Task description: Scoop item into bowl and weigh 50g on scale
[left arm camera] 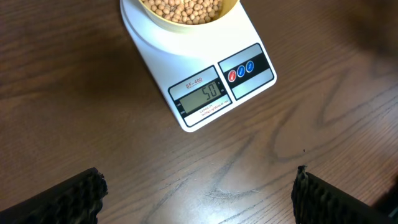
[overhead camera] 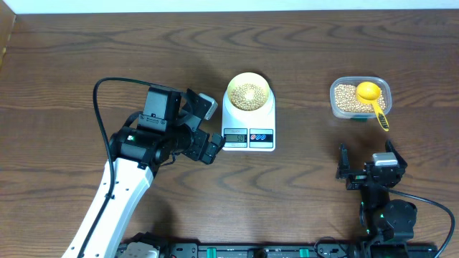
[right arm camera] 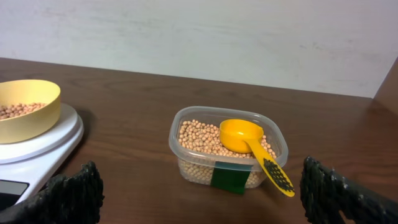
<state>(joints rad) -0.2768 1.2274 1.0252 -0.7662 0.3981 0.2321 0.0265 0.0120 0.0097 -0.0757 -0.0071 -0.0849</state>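
Wooden table [overhead camera: 72,57]: your scale [left arm camera: 163,59] reads 50 under the bowl [right arm camera: 28,124] of beans [left arm camera: 186,9]; scoop [right arm camera: 245,138] parked in tub [right arm camera: 193,168]. Left gripper [left arm camera: 199,193] and right gripper [right arm camera: 199,199] stand wide, empty and clear, so nothing loads it.

bg: dark wood-grain tbl [overhead camera: 64,50] | plain off-white wall [right arm camera: 249,37] behind | light soft, even

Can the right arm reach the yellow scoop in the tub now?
Probably yes: the right gripper is open and empty, the scoop lies on beans in the lidless tub, handle overhanging the near rim, nothing between.
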